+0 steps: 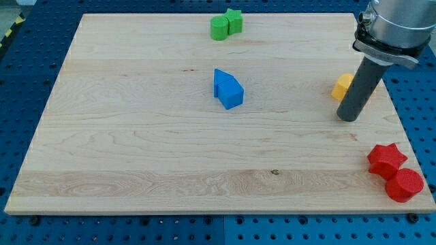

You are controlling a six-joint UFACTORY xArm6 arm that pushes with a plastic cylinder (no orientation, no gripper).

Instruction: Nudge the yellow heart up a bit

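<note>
The yellow heart [343, 86] sits near the view's right edge of the board, in its upper half, and only its left part shows, because the rod stands in front of the rest; its heart outline cannot be confirmed from the visible bit, which reads as a smooth, matte orange-yellow chunk. My tip [348, 117] rests on the wood just below and slightly right of that block, with the dark cylindrical rod [361, 85] rising from it to a silver metal collar [395, 27] at the view's top right. There are no jaws on this arm, only the plain rod end, so nothing is clasped.

The board [136, 136] is pale, planked wood with fine grain and one small dark knot low in the middle. It lies on a blue perforated table [20, 68]. No writing or label can be read anywhere.

Near the board's middle, two blue blocks [227, 88] touch each other, angular and wedge-like. At the top edge a green star [234, 20] presses against a green rounded block [219, 28]. At the lower right corner a red star [386, 158] touches a red cylinder [404, 185], well apart from my tip.
</note>
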